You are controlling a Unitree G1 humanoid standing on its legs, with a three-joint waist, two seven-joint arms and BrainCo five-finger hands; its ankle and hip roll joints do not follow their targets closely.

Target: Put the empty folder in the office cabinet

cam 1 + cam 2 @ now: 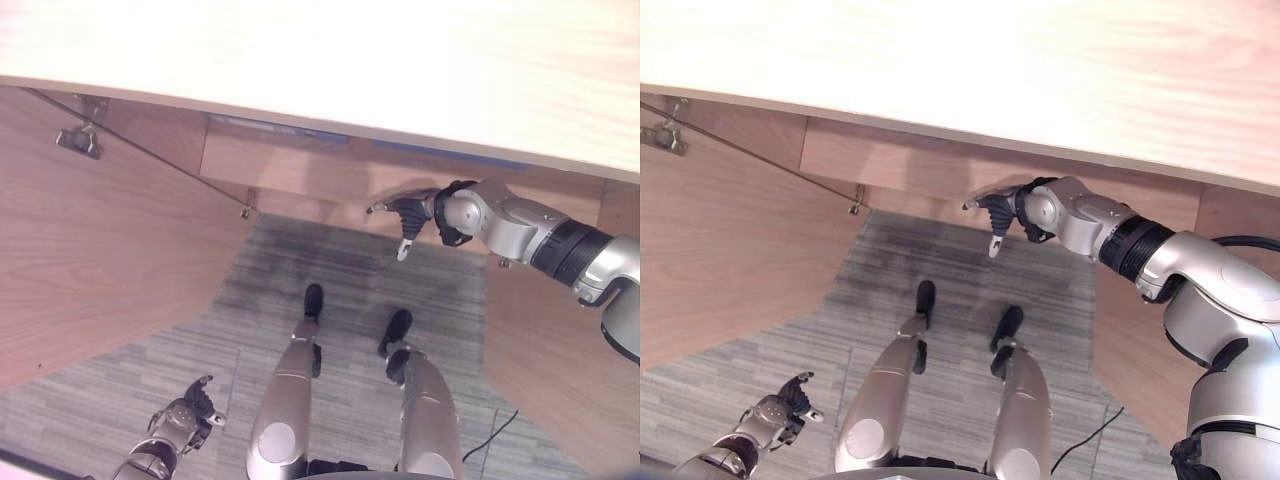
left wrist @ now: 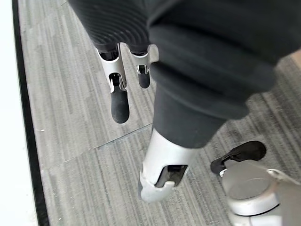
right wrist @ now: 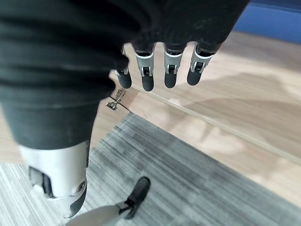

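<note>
Office cabinet (image 1: pixel 300 60) is standing wide, left door (image 1: pixel 90 260) swung out, giving clear access. Blue folder (image 3: pixel 277 21) is lying inside, apparently delivered. Right hand (image 1: pixel 405 212) is hovering at the opening, fingers straight, empty. Left hand (image 1: pixel 190 412) is hanging low, relaxed.

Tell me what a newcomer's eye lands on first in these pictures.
First, the right hand, stretched forward with relaxed fingers and holding nothing, at the open front of the wooden cabinet, just under its pale top. Next, the cabinet door swung wide open on the robot's left, its metal hinge showing. Last, the left hand hanging low over the grey carpet, also holding nothing.
</note>
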